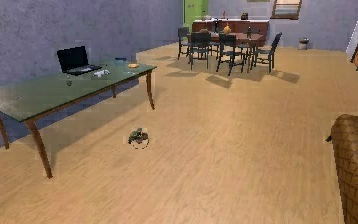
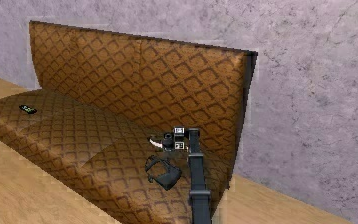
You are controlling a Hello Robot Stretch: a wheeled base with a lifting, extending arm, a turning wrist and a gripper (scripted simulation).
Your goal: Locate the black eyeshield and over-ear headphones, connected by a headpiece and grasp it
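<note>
In the arm side view my arm (image 2: 199,190) rises from the bottom edge over a brown quilted sofa (image 2: 97,130). Two white marker squares (image 2: 179,136) sit at its far end, and the gripper (image 2: 154,146) reaches left from them above the seat cushion. Just below the gripper a small black thing with a looped band (image 2: 162,173) lies on the seat; its shape is too small to name surely. I cannot tell whether the gripper holds anything. In the forward view another small dark ringed thing (image 1: 138,137) lies on the wooden floor near the table.
A small dark flat item (image 2: 27,108) lies on the sofa's left part. A green table (image 1: 47,95) with a laptop (image 1: 75,60) stands along the purple wall. A dining table with dark chairs (image 1: 229,48) fills the back. The end of the sofa's seat (image 1: 353,160) shows at the right edge.
</note>
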